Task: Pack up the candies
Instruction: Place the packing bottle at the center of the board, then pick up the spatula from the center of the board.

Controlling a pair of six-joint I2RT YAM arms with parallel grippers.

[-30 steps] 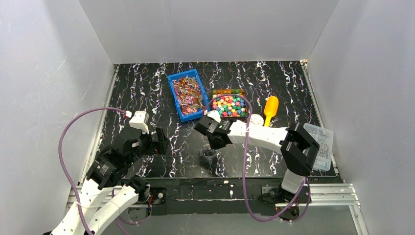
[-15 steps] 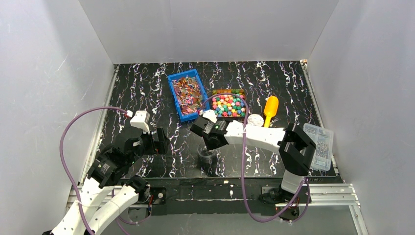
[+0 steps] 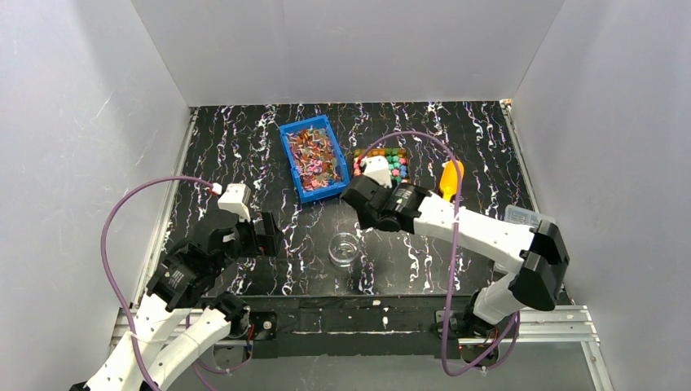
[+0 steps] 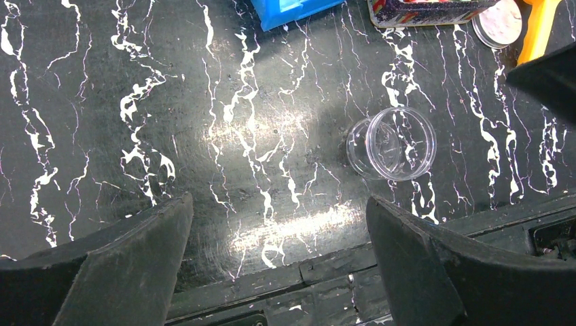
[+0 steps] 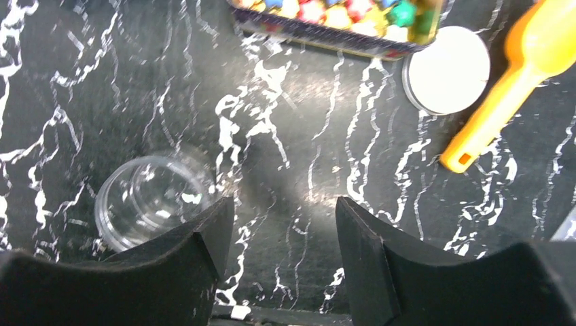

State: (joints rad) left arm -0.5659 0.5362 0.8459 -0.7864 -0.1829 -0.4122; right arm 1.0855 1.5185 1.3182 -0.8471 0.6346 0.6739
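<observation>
With my right claw [image 5: 280, 221] open and empty, I judged the orange scoop [image 5: 517, 87], upper right, needed a square grip on its handle.

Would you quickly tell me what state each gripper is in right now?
Left gripper: open, holding nothing.
Right gripper: open, holding nothing.
</observation>
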